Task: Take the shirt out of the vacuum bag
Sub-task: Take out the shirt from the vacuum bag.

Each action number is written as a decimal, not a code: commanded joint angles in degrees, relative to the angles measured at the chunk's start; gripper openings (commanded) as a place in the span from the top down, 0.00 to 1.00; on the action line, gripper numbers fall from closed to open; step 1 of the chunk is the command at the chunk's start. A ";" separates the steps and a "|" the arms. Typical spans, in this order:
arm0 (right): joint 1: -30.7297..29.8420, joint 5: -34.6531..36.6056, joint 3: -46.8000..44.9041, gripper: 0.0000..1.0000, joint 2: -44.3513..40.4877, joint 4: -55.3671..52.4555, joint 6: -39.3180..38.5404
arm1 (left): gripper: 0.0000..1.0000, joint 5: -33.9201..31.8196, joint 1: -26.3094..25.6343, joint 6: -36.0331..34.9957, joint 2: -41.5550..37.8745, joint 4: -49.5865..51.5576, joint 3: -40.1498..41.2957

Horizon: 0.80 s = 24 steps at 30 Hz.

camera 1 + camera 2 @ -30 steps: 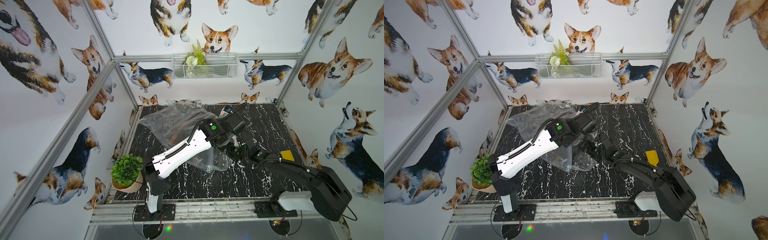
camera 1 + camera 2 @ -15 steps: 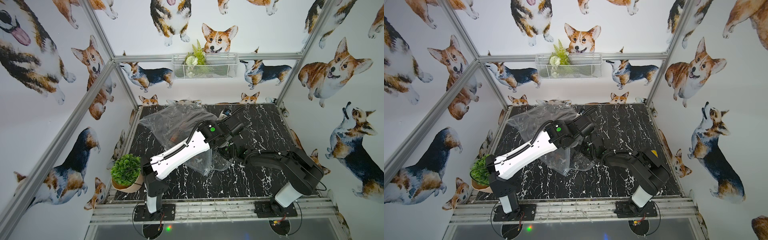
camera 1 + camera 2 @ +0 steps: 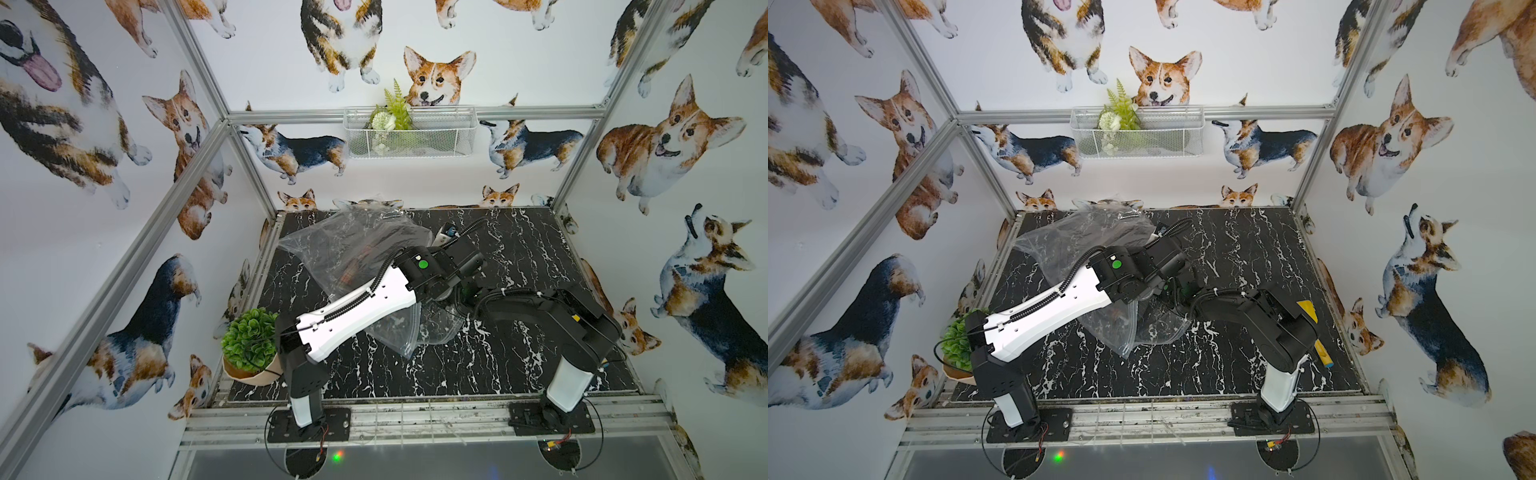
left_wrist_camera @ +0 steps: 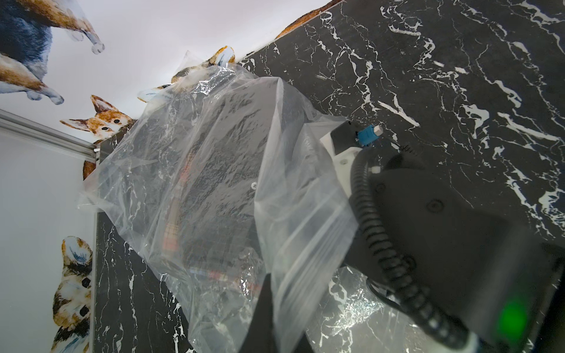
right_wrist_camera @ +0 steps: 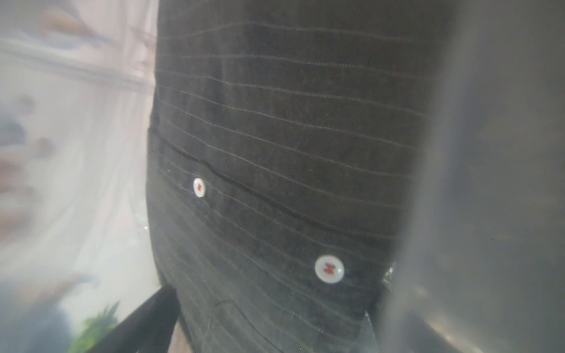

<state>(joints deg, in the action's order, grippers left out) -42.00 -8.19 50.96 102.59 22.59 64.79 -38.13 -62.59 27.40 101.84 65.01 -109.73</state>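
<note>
The vacuum bag (image 3: pixel 353 245) (image 3: pixel 1075 241) lies crumpled at the back left of the black marble table, a clear plastic bag with its mouth towards the middle. The shirt (image 4: pixel 214 198), dark with thin stripes, is inside it. My left gripper (image 4: pixel 269 293) is shut on the bag's zip edge and holds it up. My right gripper (image 5: pixel 269 321) is inside the bag's mouth and open, one finger (image 5: pixel 146 318) on each side of the shirt's (image 5: pixel 275 152) end with white buttons. In both top views the left wrist hides both grippers.
A potted plant (image 3: pixel 249 345) stands at the table's front left, close to the left arm's base. A yellow tool (image 3: pixel 1308 309) lies by the right edge behind the right arm. A wire basket (image 3: pixel 409 133) hangs on the back wall.
The right arm has drawn its elbow up and in from a low stretch, and its gripper has stayed at the bag's mouth. The left arm has kept its grip and barely moved.
</note>
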 commanded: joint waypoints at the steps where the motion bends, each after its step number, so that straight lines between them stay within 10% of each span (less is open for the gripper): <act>1: -0.01 0.42 0.28 0.00 1.03 2.55 3.23 | 1.00 -0.06 -0.09 1.50 -1.01 -0.15 0.68; 24: 1.83 1.10 5.31 0.12 4.72 2.71 4.11 | 1.00 -0.63 -0.54 1.61 -2.66 -0.83 4.39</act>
<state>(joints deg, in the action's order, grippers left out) -40.60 -7.57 54.92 106.15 24.84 65.45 -37.89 -63.09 27.64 100.12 64.14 -106.02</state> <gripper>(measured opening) 0.888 0.055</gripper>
